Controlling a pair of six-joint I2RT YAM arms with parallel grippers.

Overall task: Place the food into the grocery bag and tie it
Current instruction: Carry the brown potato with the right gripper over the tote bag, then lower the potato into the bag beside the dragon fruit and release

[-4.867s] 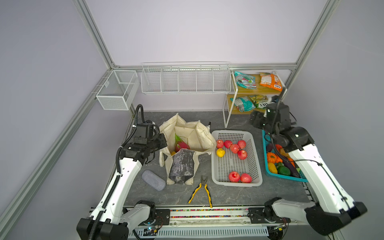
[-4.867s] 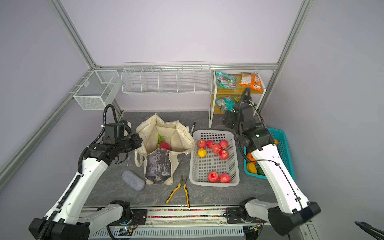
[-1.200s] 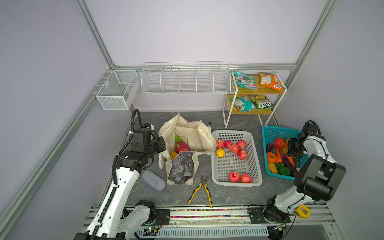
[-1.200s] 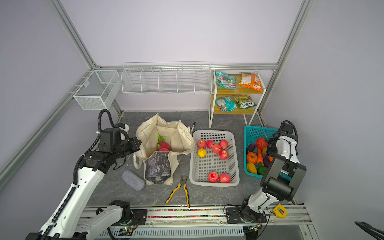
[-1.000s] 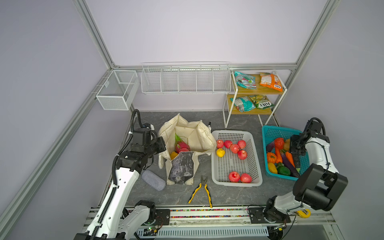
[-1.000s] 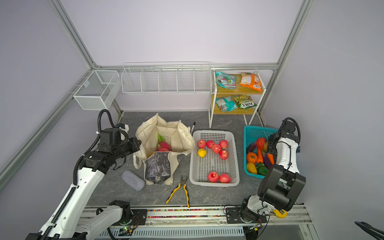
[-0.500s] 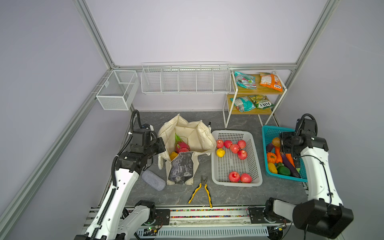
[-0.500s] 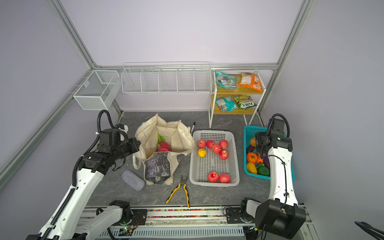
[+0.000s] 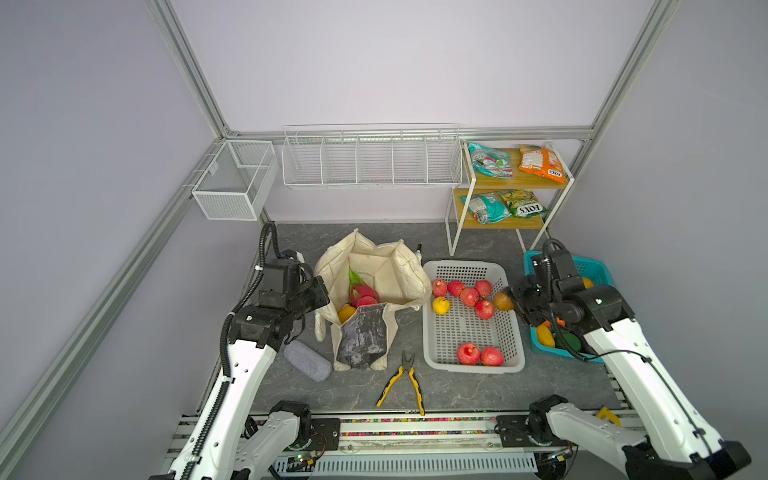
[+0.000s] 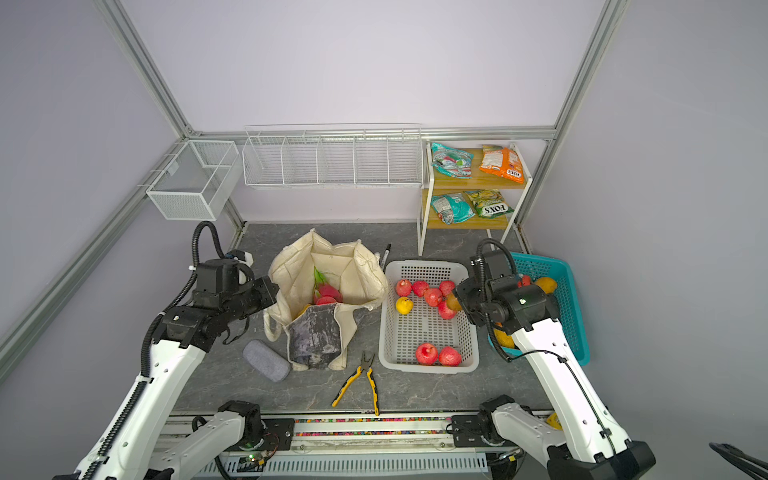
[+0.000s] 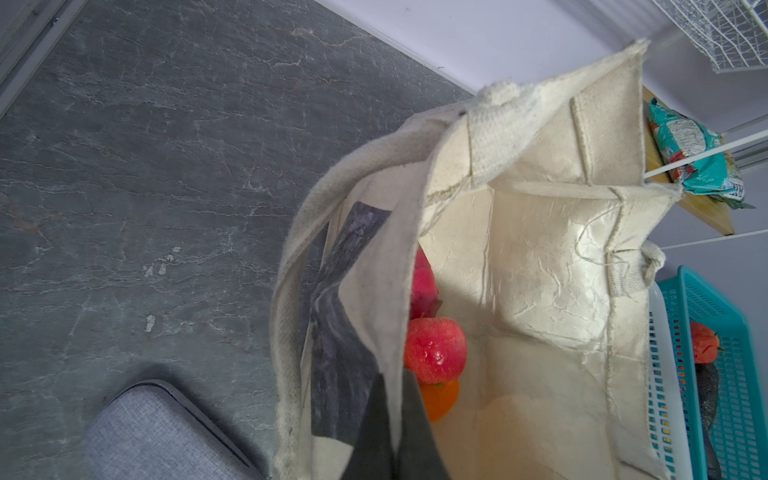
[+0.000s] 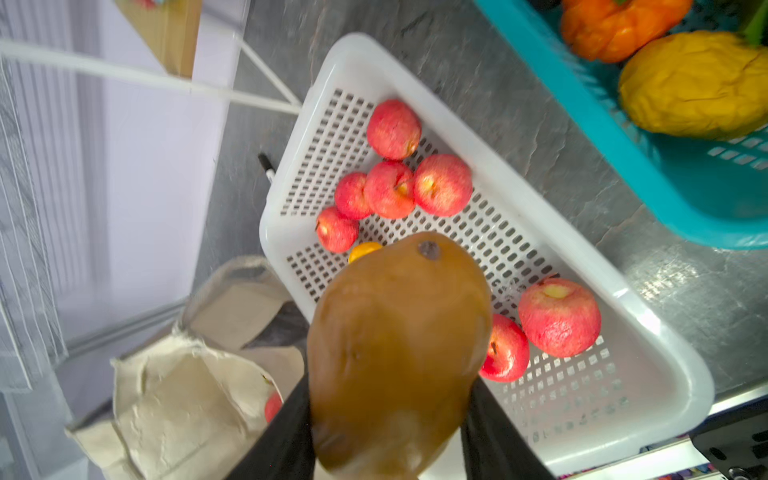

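The cream grocery bag [image 9: 395,274] stands open left of centre in both top views. Inside lie a pink dragon fruit [image 9: 362,293], a red apple [image 11: 434,349] and an orange [image 11: 441,400]. My left gripper [image 9: 325,292] is shut on the bag's left rim [image 11: 386,332] and pinches the cloth. A brown potato [image 12: 395,353] is held in my right gripper [image 9: 510,300], which is shut on it above the right rim of the white basket [image 9: 514,332]. Several red apples [image 9: 469,297] and a yellow fruit [image 9: 441,305] lie in that basket. FOX'S packets [image 9: 541,163] sit on the shelf.
A teal basket [image 9: 598,270] with more produce stands at the far right. Yellow-handled pliers [image 9: 405,382] lie in front of the bag, with a grey case [image 9: 306,365] to its left. A black pen [image 9: 418,249] lies behind the bag. Wire racks [image 9: 370,160] hang on the back wall.
My right arm has swung left from the teal basket with the potato, and now hangs over the white basket's right edge. The left gripper has kept its hold on the bag.
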